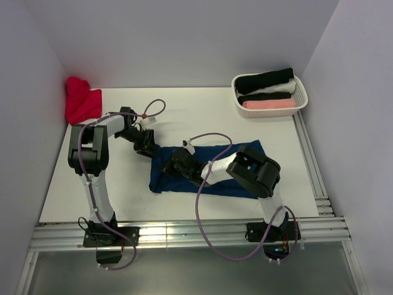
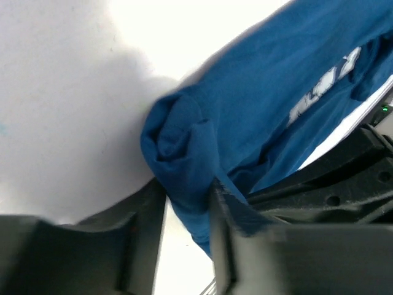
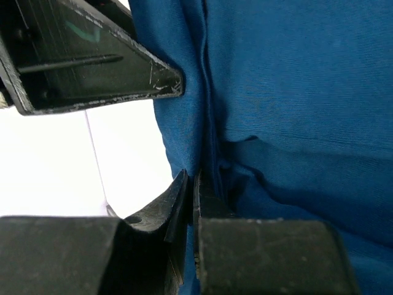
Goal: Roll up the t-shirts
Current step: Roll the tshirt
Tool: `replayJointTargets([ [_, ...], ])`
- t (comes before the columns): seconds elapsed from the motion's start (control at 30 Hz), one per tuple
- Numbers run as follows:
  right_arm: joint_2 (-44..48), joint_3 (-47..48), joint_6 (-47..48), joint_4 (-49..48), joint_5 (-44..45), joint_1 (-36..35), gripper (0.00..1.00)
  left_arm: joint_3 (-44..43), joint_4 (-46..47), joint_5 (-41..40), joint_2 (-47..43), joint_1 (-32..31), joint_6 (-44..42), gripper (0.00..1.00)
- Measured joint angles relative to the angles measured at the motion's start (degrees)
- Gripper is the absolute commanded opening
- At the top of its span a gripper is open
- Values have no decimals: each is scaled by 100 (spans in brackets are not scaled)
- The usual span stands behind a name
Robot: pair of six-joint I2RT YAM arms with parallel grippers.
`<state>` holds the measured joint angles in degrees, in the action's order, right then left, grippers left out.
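Centrally on the white table (image 1: 202,110), a navy t-shirt (image 1: 236,167) lies spread near the arms. A white basket (image 1: 301,95) of rolled garments (image 1: 267,80) sits far right and a red cloth heap (image 1: 80,101) far left. The left gripper (image 2: 187,192) pinches a bunched fold; the right gripper (image 3: 190,181) is clamped narrowly on a hem.

T-shirt (image 1: 164,173) navy blue, pale print (image 2: 319,92); cloth (image 1: 81,101) red; basket (image 1: 273,113) white; rolls (image 1: 265,81) black, white, pink.
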<state>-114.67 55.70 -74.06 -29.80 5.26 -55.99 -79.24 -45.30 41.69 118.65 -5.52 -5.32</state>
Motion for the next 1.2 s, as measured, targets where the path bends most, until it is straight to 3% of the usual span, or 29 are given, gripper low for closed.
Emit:
replayJointTargets([
  [0.03,0,2,4,35,11,0,0,-33,-4,-11,39,-22,48,26],
  [0.1,0,35,24,164,57,0,3,-70,9,-129,85,-94,118,17],
  [0.13,0,61,42,236,83,0,11,-90,7,-192,103,-140,153,9],
  [0.2,0,136,85,411,127,0,19,-142,-15,-313,107,-223,212,4],
  [0.3,11,289,210,715,201,-11,40,-216,-66,-501,107,-317,267,2],
  [0.43,131,457,393,1084,337,-68,51,-243,-96,-684,74,-382,304,2],
  [0.87,669,752,684,2269,616,-431,57,-299,-153,-986,28,-505,302,2],
  [1.2,697,848,570,2413,601,-772,56,-339,-192,-1095,28,-551,302,2],
])
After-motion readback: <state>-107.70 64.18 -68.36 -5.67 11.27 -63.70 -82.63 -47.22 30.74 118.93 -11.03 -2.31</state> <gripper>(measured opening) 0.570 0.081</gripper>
